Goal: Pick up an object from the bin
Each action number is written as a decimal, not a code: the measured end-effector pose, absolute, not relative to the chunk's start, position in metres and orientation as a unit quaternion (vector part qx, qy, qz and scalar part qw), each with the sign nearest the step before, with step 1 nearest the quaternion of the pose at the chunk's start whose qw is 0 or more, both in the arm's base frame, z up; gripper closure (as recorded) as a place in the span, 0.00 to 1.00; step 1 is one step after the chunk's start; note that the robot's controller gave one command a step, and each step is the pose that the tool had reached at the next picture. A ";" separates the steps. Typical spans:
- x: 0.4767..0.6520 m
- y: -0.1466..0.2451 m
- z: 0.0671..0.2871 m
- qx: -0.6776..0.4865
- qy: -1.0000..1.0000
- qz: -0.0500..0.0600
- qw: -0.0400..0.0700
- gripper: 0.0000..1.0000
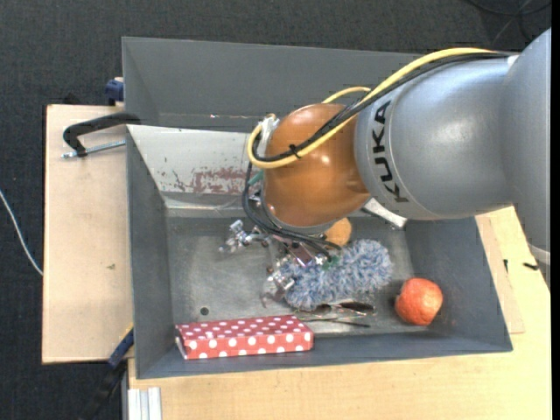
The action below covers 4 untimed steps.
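Fingers [280, 276]: spread apart low in the middle of the bin [166, 261], nothing between them that you can see.
Nearest thing: blue shaggy duster [350, 269], right of centre; the near fingertip touches its left edge.
Other things: red apple [418, 301] by the right wall; red white-dotted box [245, 336] along the front wall; both well apart from the fingers.
Done: arm is down at floor level beside the duster, by your reading.
Left: closing on a thing and lifting it; no grasp made yet.
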State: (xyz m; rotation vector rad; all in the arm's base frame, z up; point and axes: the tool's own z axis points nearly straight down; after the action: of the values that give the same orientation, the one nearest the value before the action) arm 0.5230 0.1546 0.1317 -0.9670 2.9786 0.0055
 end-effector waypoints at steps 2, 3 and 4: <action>0.505 0.123 0.085 -0.370 0.929 0.001 0.016 0.00; 0.504 0.091 0.097 -0.486 0.874 0.000 0.004 0.00; 0.497 0.081 0.073 -0.408 0.913 0.000 0.001 1.00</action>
State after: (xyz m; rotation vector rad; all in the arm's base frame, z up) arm 0.4966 0.0813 0.0729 -1.2798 2.8677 -0.0005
